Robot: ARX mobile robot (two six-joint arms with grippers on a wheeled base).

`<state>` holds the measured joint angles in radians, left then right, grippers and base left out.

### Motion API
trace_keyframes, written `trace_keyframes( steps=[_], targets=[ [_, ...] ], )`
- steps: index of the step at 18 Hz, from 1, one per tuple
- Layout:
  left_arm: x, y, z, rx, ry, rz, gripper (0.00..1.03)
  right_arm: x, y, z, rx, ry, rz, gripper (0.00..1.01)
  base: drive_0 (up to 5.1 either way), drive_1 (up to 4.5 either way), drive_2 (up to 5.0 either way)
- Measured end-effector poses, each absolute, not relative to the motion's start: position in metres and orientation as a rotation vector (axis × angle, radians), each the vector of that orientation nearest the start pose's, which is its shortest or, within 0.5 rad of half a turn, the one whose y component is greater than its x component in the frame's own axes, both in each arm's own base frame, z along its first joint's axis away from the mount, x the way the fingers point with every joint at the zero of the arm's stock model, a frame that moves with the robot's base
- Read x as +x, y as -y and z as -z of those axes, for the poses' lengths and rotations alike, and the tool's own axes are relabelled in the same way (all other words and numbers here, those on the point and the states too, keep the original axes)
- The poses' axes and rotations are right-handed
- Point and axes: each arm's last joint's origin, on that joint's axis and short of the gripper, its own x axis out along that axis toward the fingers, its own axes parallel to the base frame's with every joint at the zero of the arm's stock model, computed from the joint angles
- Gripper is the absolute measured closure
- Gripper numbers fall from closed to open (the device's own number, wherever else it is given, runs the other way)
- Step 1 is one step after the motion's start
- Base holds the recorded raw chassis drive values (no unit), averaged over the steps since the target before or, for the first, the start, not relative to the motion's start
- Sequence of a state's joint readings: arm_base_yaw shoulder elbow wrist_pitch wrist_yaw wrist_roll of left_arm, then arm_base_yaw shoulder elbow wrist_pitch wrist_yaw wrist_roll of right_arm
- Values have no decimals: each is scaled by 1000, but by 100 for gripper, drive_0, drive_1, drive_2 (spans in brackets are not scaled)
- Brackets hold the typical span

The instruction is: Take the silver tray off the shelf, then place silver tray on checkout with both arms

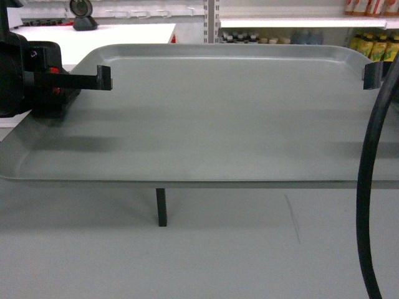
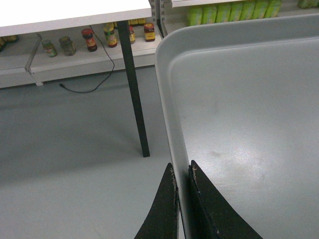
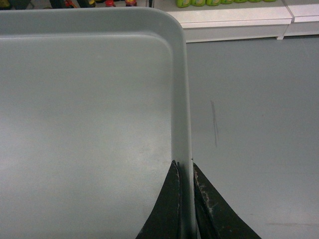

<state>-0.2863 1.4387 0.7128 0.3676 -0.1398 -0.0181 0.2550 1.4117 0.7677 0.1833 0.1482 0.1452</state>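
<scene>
While the tray [image 1: 206,112] hangs flat in the air above the grey floor [image 1: 206,255], each arm holds one of its short ends. Its long side runs left to right across the head view, and its top faces up. It rests on no shelf and no bench. The left gripper [image 2: 182,172] is pinched tight on the tray's left rim, one black finger [image 2: 164,209] outside the rim and the other inside it. The right gripper [image 3: 184,167] is pinched tight on the right rim in the same way, with the rim between its two black fingers [image 3: 212,211]. In the head view the left gripper's finger lies over the left rim, and a bit of the right one shows at the far right corner. A thick black cable [image 1: 371,187] hangs down on the right. The white bench [image 1: 100,37] stands behind the tray on the left, well apart from it, with a thin black leg [image 2: 134,89] showing in the left wrist view. A dark round thing [image 1: 82,15] sits on the bench. Behind, white shelves [image 1: 299,22] hold bottles and jars [image 2: 89,40] with red and yellow lids, plus green bottles [image 2: 234,11]. Their labels are too small and blurred to read. A black cord [image 2: 94,82] lies on the floor by the low shelf.
</scene>
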Motion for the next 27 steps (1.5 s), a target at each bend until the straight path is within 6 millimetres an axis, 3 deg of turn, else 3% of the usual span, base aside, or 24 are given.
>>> trace_keyframes(
  steps=[27],
  targets=[
    [288, 80, -213, 59, -356, 142, 99, 288, -71, -222, 50, -457, -73, 98, -488, 239, 239]
  ],
)
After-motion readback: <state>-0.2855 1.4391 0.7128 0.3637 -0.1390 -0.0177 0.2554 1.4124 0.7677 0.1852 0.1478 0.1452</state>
